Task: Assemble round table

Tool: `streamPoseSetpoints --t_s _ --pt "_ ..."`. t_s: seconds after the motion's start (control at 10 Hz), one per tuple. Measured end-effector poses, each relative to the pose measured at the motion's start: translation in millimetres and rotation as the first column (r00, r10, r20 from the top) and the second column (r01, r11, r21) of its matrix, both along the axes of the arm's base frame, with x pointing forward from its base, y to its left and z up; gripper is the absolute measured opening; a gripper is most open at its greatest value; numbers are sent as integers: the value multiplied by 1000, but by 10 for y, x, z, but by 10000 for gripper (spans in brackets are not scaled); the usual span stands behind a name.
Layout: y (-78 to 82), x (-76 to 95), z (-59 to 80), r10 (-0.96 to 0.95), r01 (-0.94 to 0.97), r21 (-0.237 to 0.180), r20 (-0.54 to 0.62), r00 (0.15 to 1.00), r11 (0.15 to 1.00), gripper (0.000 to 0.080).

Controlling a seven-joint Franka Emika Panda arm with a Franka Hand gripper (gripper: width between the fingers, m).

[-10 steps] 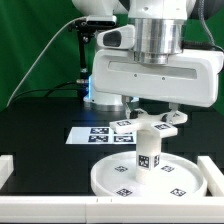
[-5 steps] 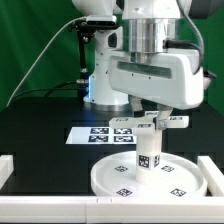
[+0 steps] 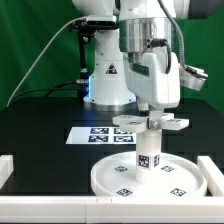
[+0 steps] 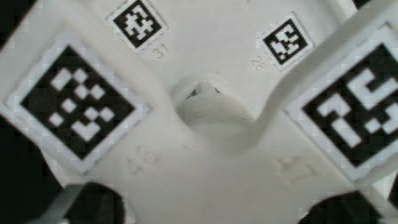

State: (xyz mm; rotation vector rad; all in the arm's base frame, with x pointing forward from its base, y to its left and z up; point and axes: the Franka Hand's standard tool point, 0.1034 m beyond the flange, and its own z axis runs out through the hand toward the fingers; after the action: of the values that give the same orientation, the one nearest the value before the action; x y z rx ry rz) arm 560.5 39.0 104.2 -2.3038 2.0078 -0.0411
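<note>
The large round disc (image 3: 120, 180) lies flat on the black table at the front, with small tags on it. The short cylindrical leg (image 3: 149, 153) stands upright at its middle. The cross-shaped foot piece (image 3: 150, 124) sits across the top of the leg, with tagged arms sticking out to both sides. My gripper (image 3: 151, 113) comes straight down onto it and is open around its middle. In the wrist view the foot piece (image 4: 205, 105) fills the picture with its tags, and my gripper (image 4: 222, 208) has a dark fingertip (image 4: 80, 205) on each side of it.
The marker board (image 3: 92, 134) lies flat on the table behind the disc. A white raised border (image 3: 5, 170) runs along the table's edge on the exterior view's left and along the front. The arm's base (image 3: 108, 85) stands behind.
My wrist has turned about its vertical axis, from broadside to nearly edge-on. The foot piece has turned a little with it on top of the leg. Disc and leg stay in place.
</note>
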Motion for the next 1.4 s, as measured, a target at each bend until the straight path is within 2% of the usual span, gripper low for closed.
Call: streamPoseSetpoints --t_s 0.1,0.3,0.5,0.7,0.8,0.9,1.2,1.3,1.4 --pt "5 4 18 28 -28 -1 -2 1000 1000 585" --pt "46 50 242 157 -157 13 12 988 988 646" --pt "83 64 363 358 -358 -1 34 933 934 649" --pt "39 74 378 668 -666 -45 47 743 745 649" --pt "77 57 346 750 -747 -59 33 661 662 649" --pt "113 40 314 788 -785 -70 32 615 615 649" --pt "88 40 305 910 -905 -95 22 414 414 649" --pt "48 64 296 970 -963 -115 -10 245 242 649" --pt "56 69 285 991 -985 -127 -39 126 120 649"
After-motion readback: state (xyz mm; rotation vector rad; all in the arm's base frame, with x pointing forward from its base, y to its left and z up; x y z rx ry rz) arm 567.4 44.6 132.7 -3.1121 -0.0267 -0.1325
